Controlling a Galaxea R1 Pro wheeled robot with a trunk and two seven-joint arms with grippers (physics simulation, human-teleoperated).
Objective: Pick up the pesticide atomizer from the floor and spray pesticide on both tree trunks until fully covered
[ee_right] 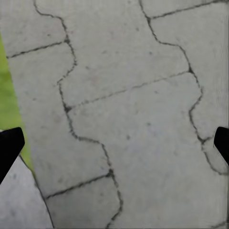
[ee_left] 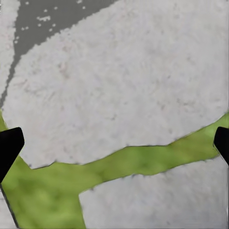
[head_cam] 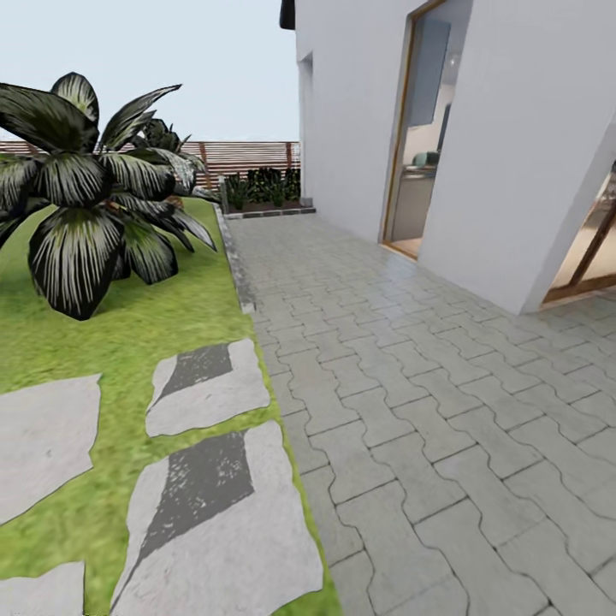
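Grey interlocking pavers [head_cam: 445,376] and stone slabs [head_cam: 210,385] lie ahead of you; both the left gripper [ee_left: 114,143] and right gripper [ee_right: 114,143] hang spread, empty. Everything remains: no atomizer or target trunk is visible yet.

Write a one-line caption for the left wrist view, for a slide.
Left gripper open, its dark fingertips apart above pale stone slabs split by a strip of grass.
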